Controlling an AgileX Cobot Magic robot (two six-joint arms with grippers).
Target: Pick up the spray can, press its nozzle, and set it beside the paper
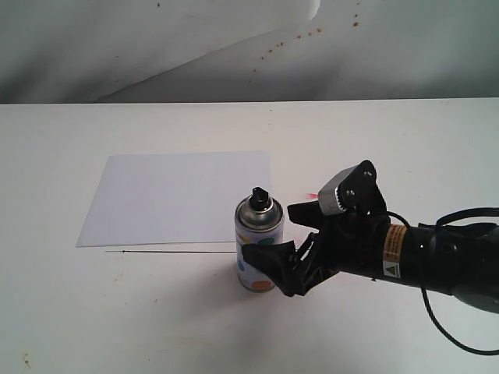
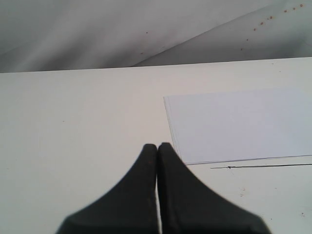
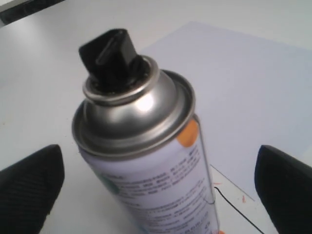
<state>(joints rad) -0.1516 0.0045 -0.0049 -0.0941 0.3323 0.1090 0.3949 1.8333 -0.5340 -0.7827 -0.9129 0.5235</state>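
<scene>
Spray can (image 1: 259, 251): upright on the table (image 1: 117, 312), just beside the paper (image 1: 179, 195) at the long edge nearer the arms, with the black nozzle (image 1: 260, 195) on top and nothing pressing it. Right gripper (image 1: 267, 231): jaws spread wide, one finger on either side of the can's label with no visible contact, apparently set to clamp the body and leave the top free for pressing. Left gripper (image 2: 157, 148): fingers pressed together on nothing, off the paper's other near corner, seemingly idle.
</scene>
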